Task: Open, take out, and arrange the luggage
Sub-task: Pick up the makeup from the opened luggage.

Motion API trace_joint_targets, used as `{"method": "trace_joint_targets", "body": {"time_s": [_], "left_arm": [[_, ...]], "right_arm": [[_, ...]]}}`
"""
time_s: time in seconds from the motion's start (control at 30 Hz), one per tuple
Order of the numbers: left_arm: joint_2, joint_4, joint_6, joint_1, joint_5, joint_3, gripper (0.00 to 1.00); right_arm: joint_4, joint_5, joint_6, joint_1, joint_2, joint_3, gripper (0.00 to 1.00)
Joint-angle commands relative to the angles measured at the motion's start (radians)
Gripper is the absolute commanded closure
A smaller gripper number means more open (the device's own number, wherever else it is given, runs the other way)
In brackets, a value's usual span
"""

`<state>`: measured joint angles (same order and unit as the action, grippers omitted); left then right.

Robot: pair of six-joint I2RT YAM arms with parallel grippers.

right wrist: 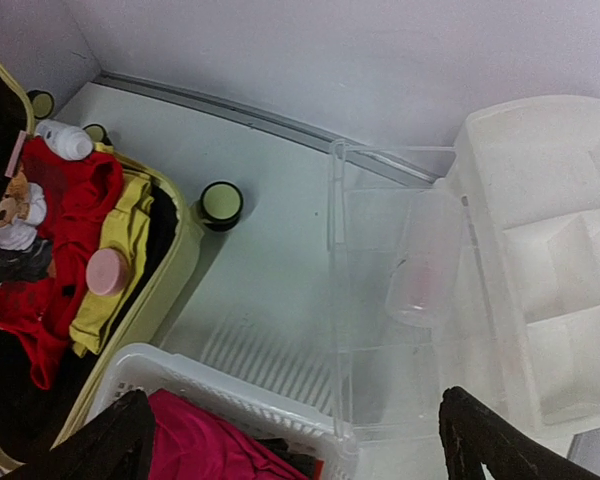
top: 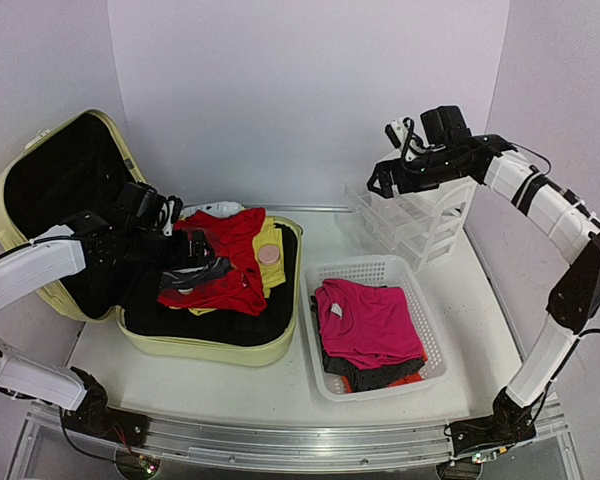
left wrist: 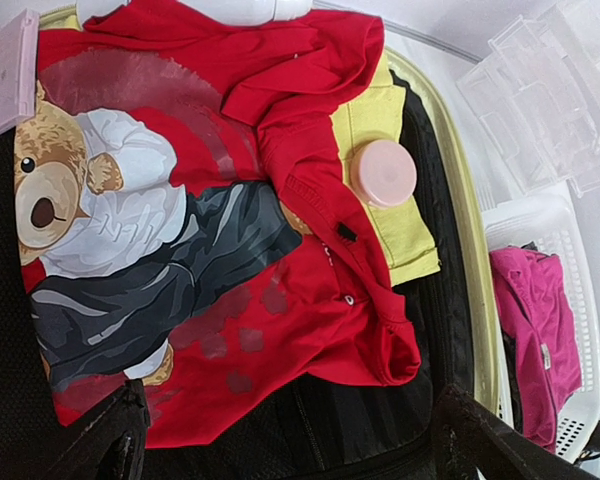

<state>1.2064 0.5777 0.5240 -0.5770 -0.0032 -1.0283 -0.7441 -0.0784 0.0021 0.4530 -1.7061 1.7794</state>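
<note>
The pale yellow-green luggage lies open at the left, its black-lined lid leaning back against the wall. Inside are a red teddy-bear shirt, a yellow garment, a pink round jar and a white bottle. My left gripper hovers open just above the red shirt, with nothing between its fingers. My right gripper is open and empty, raised above the drawer organizer. The luggage rim also shows in the right wrist view.
A white mesh basket holding a magenta shirt over dark clothes stands right of the luggage. The clear organizer holds a clear cup. A luggage wheel sticks out behind. Walls close the back and sides.
</note>
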Motion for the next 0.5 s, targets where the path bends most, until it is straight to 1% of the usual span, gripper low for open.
{"method": "trace_joint_targets", "body": {"time_s": [0.0,0.07,0.13,0.17,0.27,0.33,0.37,0.47], "left_arm": [[0.051,-0.038,-0.001,0.002,0.014,-0.066,0.02],[0.092,-0.055,-0.012,0.002,0.052,-0.09,0.04],[0.136,-0.069,-0.024,0.002,0.064,-0.119,0.06],[0.158,-0.078,-0.028,0.002,0.06,-0.131,0.08],[0.22,-0.123,-0.048,0.002,0.068,-0.163,0.17],[0.292,-0.166,-0.066,0.002,0.087,-0.189,0.2],[0.327,-0.178,-0.075,0.001,0.098,-0.21,0.2],[0.449,-0.18,-0.109,-0.001,0.15,-0.3,0.15]], "right_arm": [[0.074,-0.202,0.128,0.0,0.054,-0.039,0.02],[0.095,-0.269,0.175,0.007,0.049,-0.064,0.02],[0.114,-0.304,0.201,0.02,0.044,-0.085,0.02],[0.12,-0.308,0.21,0.029,0.042,-0.096,0.02],[0.133,-0.315,0.233,0.047,0.041,-0.119,0.02],[0.135,-0.317,0.238,0.054,0.045,-0.127,0.02],[0.137,-0.318,0.239,0.055,0.048,-0.132,0.02],[0.14,-0.316,0.239,0.057,0.065,-0.146,0.02]]}}
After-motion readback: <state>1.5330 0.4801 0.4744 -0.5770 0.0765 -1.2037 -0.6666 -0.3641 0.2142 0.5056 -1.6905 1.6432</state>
